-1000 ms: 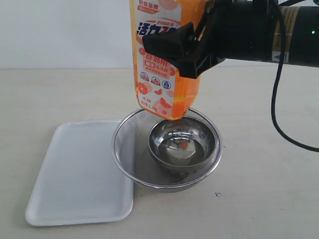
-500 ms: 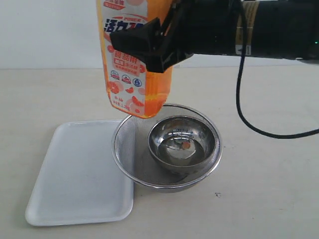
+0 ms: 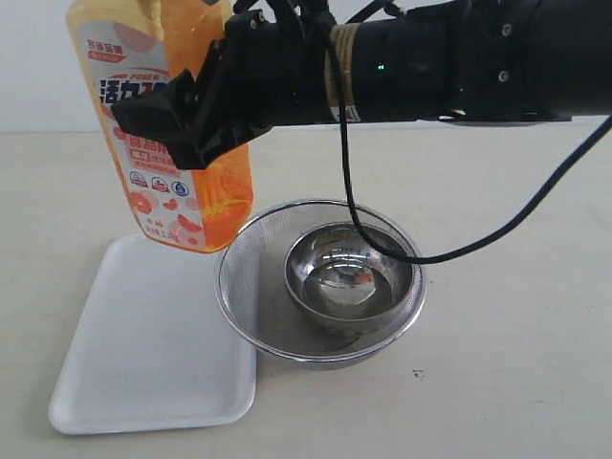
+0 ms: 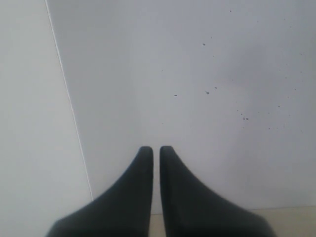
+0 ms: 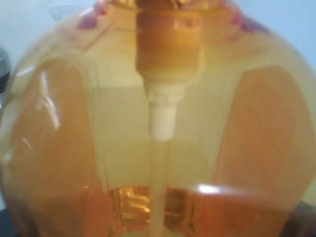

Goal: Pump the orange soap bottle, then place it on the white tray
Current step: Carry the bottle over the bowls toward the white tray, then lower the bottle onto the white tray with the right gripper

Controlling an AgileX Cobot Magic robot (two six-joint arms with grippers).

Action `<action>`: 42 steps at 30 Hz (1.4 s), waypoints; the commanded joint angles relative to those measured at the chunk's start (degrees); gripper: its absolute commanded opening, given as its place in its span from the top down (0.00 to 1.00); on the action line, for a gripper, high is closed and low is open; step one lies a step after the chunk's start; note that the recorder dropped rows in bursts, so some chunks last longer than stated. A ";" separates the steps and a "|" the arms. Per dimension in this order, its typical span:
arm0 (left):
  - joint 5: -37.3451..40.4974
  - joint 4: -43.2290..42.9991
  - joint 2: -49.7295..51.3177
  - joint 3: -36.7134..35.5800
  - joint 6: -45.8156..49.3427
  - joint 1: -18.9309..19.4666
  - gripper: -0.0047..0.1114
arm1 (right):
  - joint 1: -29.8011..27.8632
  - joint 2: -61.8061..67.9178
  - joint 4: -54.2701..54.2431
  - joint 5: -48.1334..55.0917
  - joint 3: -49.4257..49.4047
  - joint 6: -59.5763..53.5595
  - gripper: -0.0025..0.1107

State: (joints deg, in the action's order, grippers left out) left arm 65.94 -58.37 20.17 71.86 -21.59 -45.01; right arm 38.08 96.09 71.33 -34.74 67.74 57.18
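Observation:
The orange soap bottle (image 3: 163,143) hangs tilted in the air over the far right part of the white tray (image 3: 143,335), its base just above the tray's far edge. My right gripper (image 3: 206,120) reaches across from the right and is shut on the bottle's body. Up close in the right wrist view the translucent orange soap bottle (image 5: 158,148) fills the frame, its white stem inside. My left gripper (image 4: 155,150) is out of the exterior view; its two black fingers (image 4: 143,168) stand nearly together with nothing between them, facing a blank white wall.
A round metal mesh strainer (image 3: 253,277) with a steel bowl (image 3: 349,277) inside it sits right beside the tray's right edge. A black cable (image 3: 516,225) hangs from the right arm above the strainer. The beige tabletop (image 3: 516,335) stretches to the right.
The right gripper has carried the bottle leftward, from above the steel bowl and strainer to above the tray's far right corner. The left gripper's earlier state is not shown.

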 commanded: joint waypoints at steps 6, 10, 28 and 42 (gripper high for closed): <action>0.46 0.53 -0.14 0.20 0.19 -0.19 0.92 | 4.35 2.52 0.73 0.03 6.72 2.47 0.98; 0.46 0.53 -0.14 0.20 0.19 -0.19 0.92 | 6.46 4.88 1.14 0.61 9.57 2.89 0.98; 0.46 0.53 -0.14 0.20 0.19 -0.19 0.92 | 9.20 14.76 2.09 0.50 17.01 3.98 0.98; 1.38 0.52 -0.14 0.20 0.19 -0.19 0.92 | 9.20 18.27 3.59 3.77 17.58 2.12 0.98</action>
State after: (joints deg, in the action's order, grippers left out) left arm 65.98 -58.37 20.17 71.86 -21.59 -45.01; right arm 47.36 115.21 76.77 -29.28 83.96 60.04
